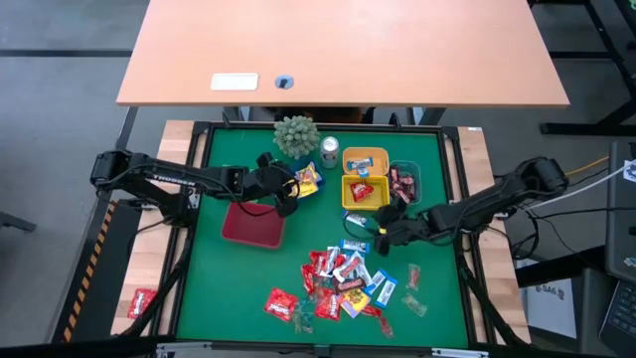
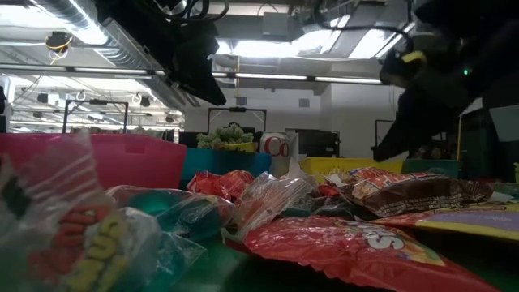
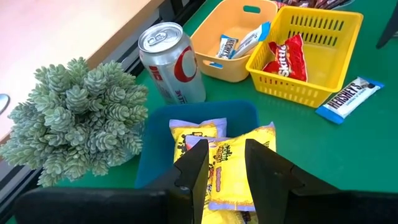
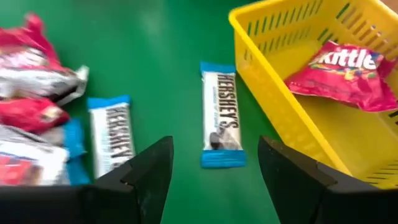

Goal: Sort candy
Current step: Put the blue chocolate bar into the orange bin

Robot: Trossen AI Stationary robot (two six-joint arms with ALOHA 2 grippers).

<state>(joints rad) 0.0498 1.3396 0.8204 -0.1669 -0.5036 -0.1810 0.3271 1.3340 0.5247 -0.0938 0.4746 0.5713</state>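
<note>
The candy lies in a loose pile (image 1: pixel 343 278) of red, yellow and blue-and-white wrappers on the green mat's near right. My left gripper (image 3: pixel 227 165) hangs open over the blue bin (image 3: pixel 155 134). Two yellow packs (image 3: pixel 196 134) rest flat in that bin and show through the gap between the fingers. My right gripper (image 4: pixel 214 168) is open low over the mat, next to the yellow bin (image 4: pixel 280 81). A blue-and-white Hershey's bar (image 4: pixel 221 115) lies flat on the mat ahead of its fingers, untouched. A red Skittles pack (image 4: pixel 348 74) lies in the yellow bin.
A silver can (image 3: pixel 171 62) and a small green plant (image 1: pixel 296 136) stand at the mat's far edge. Beside them are an orange bin (image 1: pixel 365 159), a dark bin (image 1: pixel 404 181) and a red bin (image 1: pixel 253 224). A second Hershey's bar (image 4: pixel 112 137) lies nearby. One red pack (image 1: pixel 141 301) lies off the mat.
</note>
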